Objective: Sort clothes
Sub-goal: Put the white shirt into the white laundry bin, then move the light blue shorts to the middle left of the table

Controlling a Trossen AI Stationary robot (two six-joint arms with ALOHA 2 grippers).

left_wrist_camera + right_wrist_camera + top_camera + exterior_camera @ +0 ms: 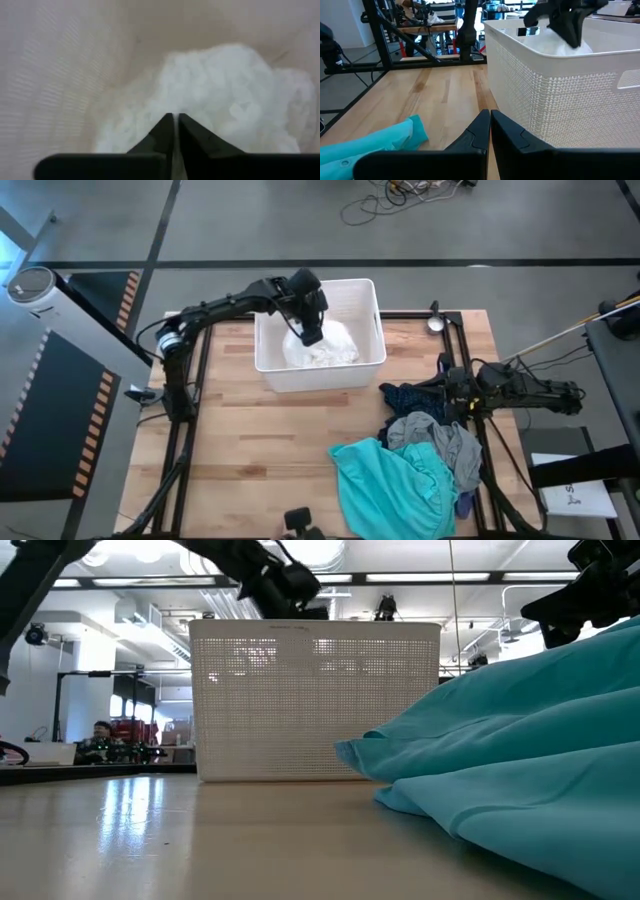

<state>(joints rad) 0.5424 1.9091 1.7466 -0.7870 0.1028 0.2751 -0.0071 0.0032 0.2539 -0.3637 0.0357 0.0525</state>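
Inside one bin (268, 350), left gripper (311, 332) over one white garment (325, 350).

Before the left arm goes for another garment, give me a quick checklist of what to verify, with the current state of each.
1. Left gripper free of cloth: not yet, fingers shut on the white garment.
2. White garment inside the white bin: ok.
3. Pile remaining to sort: ok, teal garment, grey garment and navy garment lie on the table.
4. Right gripper out of the way: ok, shut, empty, at the table's right side.
5. Lavender piece located: cannot tell.
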